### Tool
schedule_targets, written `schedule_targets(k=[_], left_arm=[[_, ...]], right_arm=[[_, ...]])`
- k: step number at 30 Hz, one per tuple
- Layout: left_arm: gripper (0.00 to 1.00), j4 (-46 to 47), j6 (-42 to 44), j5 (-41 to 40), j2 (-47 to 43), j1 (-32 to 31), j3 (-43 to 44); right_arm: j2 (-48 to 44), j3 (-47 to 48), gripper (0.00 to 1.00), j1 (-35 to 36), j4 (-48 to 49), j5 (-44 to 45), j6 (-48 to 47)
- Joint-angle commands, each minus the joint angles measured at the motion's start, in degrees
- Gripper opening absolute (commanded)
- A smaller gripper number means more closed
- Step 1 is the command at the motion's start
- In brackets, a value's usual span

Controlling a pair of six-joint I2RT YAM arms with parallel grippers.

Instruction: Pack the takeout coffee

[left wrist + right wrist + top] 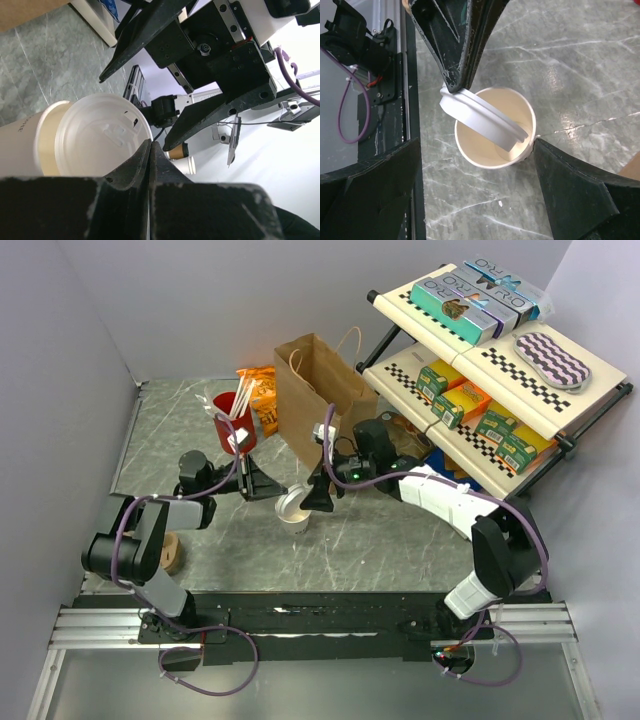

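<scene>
The takeout coffee cup [297, 521] stands open on the marble table; it also shows in the right wrist view [485, 150] and the left wrist view [25, 145]. Its white domed lid [480, 117] is off, tilted, with its lower edge dipping into the cup's mouth. My left gripper [151, 143] is shut on the lid's rim [100, 135], and shows in the top view [281, 497]. My right gripper [476, 145] is open and straddles the cup from above, neither finger [555, 170] touching it. The brown paper bag [315, 400] stands open just behind.
A red cup with white sticks [235, 420] and an orange snack bag [262, 392] stand at the back left. A tilted checkered shelf rack [490, 350] with boxes fills the right. A brown object [172, 552] lies by the left arm. Another sleeved cup [187, 162] stands upright.
</scene>
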Motion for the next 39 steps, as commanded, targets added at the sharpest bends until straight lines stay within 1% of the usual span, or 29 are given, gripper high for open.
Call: schedule_targets(k=[1, 6, 18, 29, 31, 32, 33, 34, 35, 36, 37, 38, 39], left_arm=[[0.06, 4.22, -0.67, 0.93, 0.76, 0.59, 2.22], [0.07, 6.23, -2.07, 1.37, 1.55, 0.68, 2.22], [0.12, 1.32, 1.87, 1.72, 1.11, 1.03, 1.52], [0.11, -2.64, 5.21, 2.16, 0.50, 1.91, 1.26], [0.14, -1.86, 5.47, 2.95, 0.32, 2.17, 1.34], [0.16, -1.85, 6.61, 4.78, 0.15, 2.17, 1.95], [0.21, -3.24, 8.27, 5.41, -0.29, 2.35, 2.39], [0.24, -6.30, 11.25, 5.76, -2.12, 2.52, 3.01], [0.27, -21.30, 22.59, 5.86, -3.53, 2.61, 5.36], [0.31, -32.58, 31.75, 4.64, -5.02, 2.70, 7.56], [0.34, -44.97, 42.63, 2.80, -7.65, 2.35, 10.45], [0.36, -64.32, 60.75, 1.39, -8.55, 1.74, 15.53], [0.43, -71.30, 67.89, -1.76, -9.16, 0.43, 17.50]], right_arm=[[1.11, 3.58, 1.00, 0.56, 3.86, -1.25, -1.23], [2.87, 4.72, 1.00, 0.65, 4.83, -0.98, -0.62], [5.51, 6.83, 1.00, 1.18, 5.45, -2.30, -1.32], [7.44, 8.24, 1.00, 2.06, 5.10, -1.51, -2.90], [7.36, 8.42, 1.00, 2.15, 4.92, -1.33, -3.08], [6.40, 8.24, 1.00, 2.23, 5.35, -1.25, -2.90], [5.70, 7.72, 1.00, 1.71, 5.79, -0.64, -2.64], [4.91, 7.45, 1.00, 1.53, 6.06, -0.28, -2.20], [3.24, 7.36, 1.00, 1.27, 5.97, -0.02, -2.02], [2.36, 7.45, 1.00, 0.66, 5.63, 0.25, -1.76], [1.48, 7.54, 1.00, 0.13, 5.01, 0.16, -1.58], [-0.53, 7.80, 1.00, -0.31, 4.05, 0.07, -1.67], [-1.60, 8.15, 1.00, -0.75, 2.82, -0.01, -1.93]])
